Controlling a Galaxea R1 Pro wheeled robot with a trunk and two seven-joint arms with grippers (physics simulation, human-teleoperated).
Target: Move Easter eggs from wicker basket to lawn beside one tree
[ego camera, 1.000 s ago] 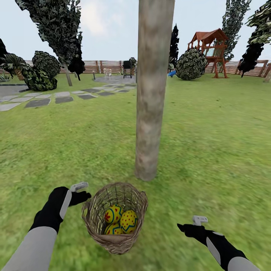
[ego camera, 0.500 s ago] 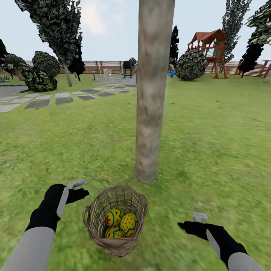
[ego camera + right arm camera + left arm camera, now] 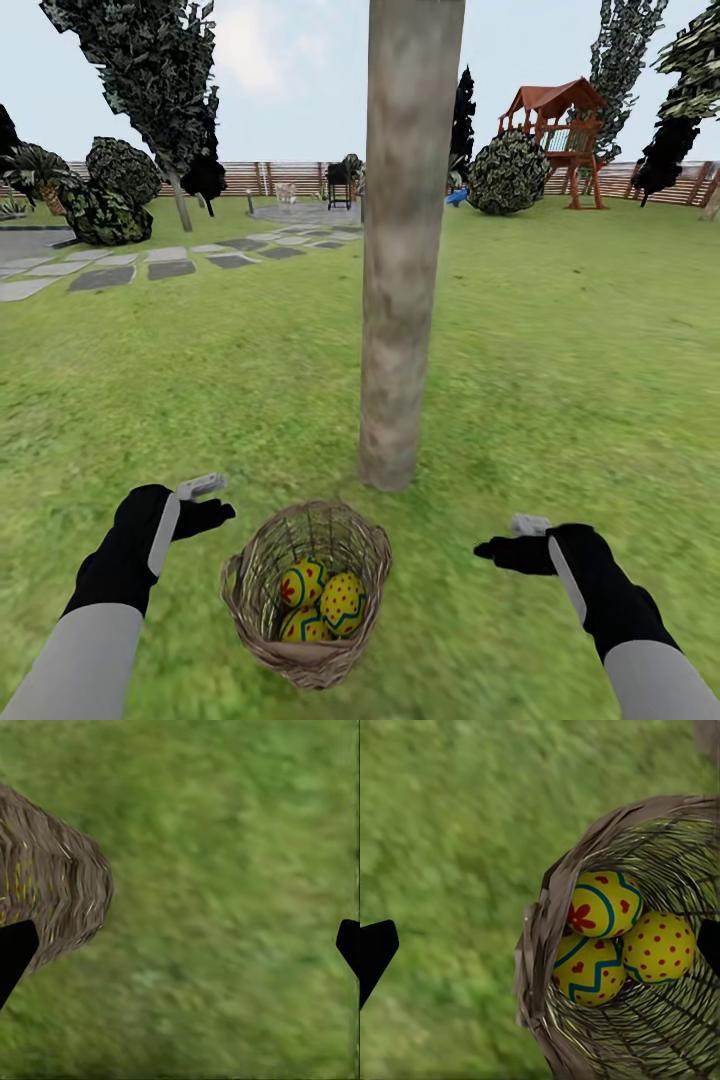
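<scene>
From the head: sitting on the lawn [image 3: 560,350] just short of the tree [image 3: 400,300], the basket [image 3: 306,600] with all three eggs [image 3: 322,600] inside, flanked by the left claw [image 3: 205,500] and right claw [image 3: 512,540], both empty, hovering as if readying a reach into the open top. From the left wrist: looking down into the basket [image 3: 607,907] at the eggs [image 3: 615,937] nestling together, fingers [image 3: 375,949] standing wide apart. From the right wrist: facing bare lawn [image 3: 240,870] beside the basket [image 3: 52,900], fingers [image 3: 13,949] spread wide, gripping nothing.
</scene>
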